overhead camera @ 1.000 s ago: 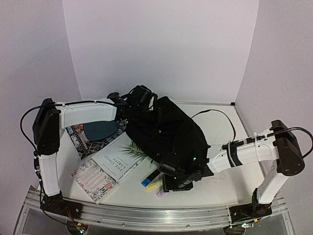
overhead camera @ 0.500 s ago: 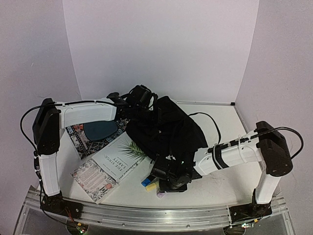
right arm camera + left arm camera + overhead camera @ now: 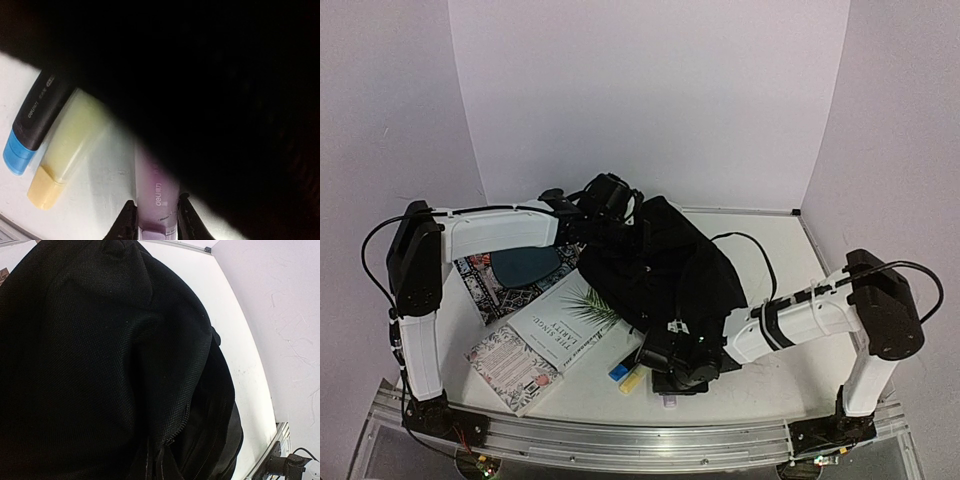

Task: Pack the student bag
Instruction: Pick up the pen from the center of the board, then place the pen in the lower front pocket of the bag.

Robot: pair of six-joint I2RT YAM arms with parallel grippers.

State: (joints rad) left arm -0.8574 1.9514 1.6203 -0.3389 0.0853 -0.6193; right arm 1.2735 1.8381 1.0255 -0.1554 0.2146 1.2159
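A white table (image 3: pixel 800 265) sits between lilac walls (image 3: pixel 650 100). At the left of the frame lie a patterned mat (image 3: pixel 478 278) and a book (image 3: pixel 565 325). The student bag (image 3: pixel 660 265), black, soft and crumpled, slumps at centre. The left gripper (image 3: pixel 609 196) is pressed together at its upper edge. At lower centre, the right gripper (image 3: pixel 156 225) pinches a purple highlighter (image 3: pixel 155 192) beside the bag.
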